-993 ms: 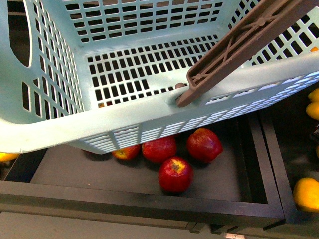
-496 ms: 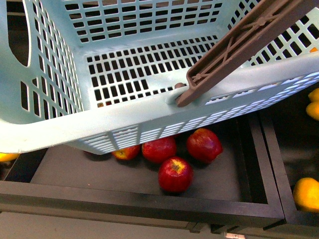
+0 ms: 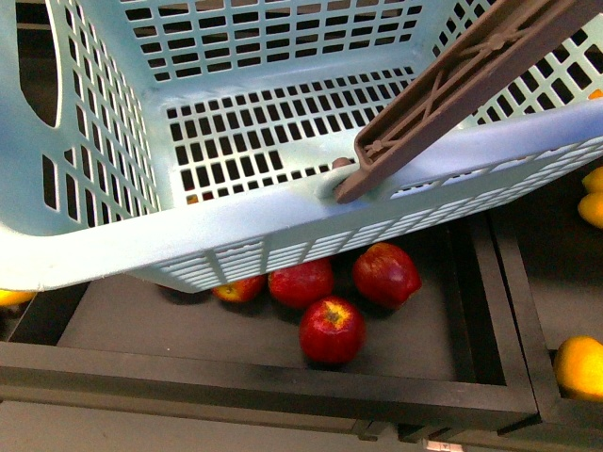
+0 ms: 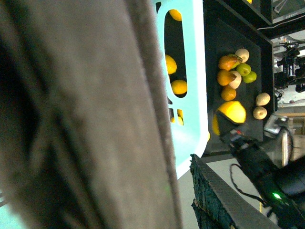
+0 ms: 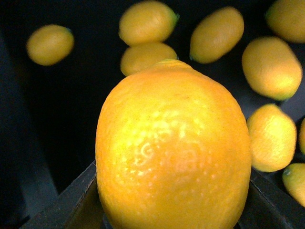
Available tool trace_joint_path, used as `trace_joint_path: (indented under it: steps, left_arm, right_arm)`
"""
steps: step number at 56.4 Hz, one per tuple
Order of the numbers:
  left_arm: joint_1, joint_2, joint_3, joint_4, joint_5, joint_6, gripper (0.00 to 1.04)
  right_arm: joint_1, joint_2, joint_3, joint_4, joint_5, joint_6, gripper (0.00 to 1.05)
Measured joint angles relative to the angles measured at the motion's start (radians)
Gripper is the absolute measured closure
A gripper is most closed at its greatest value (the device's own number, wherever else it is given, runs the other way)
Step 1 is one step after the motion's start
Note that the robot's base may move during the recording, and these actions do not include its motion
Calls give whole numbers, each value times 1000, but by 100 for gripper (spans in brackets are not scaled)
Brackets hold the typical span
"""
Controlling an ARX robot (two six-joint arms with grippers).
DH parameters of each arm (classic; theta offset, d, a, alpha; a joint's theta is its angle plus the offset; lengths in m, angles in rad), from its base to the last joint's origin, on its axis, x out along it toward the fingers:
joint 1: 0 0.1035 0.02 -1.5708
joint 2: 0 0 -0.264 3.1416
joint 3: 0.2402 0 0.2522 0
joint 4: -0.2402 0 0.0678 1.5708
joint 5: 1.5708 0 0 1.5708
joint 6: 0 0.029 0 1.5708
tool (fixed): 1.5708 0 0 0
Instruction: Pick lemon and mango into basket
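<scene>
Background: red apples (image 3: 332,330) lay below the basket (image 3: 236,235).
Right end effector (image 5: 171,217): held the lemon (image 5: 174,148).
Left end effector: held the basket handle.

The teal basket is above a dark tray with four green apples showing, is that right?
Not quite. The front view shows the apples are red, not green. The rest holds: four of them show in the dark tray below the teal basket.

Shop: fruit trays (image 3: 490,282), shopping basket (image 3: 236,231)
</scene>
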Motion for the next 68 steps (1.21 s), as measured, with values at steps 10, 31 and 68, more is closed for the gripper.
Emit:
trace_joint_path:
  steps: [10, 31, 68]
  left_arm:
    - [0, 0, 0, 0, -2, 0, 80]
    - [0, 0, 0, 0, 0, 0, 80]
    - [0, 0, 0, 0, -1, 0, 80]
  right_arm:
    - [-6, -257, -10, -74, -79, 5, 42]
    - [143, -546, -72, -139, -78, 109, 42]
    - [587, -526, -135, -41, 92, 120, 42]
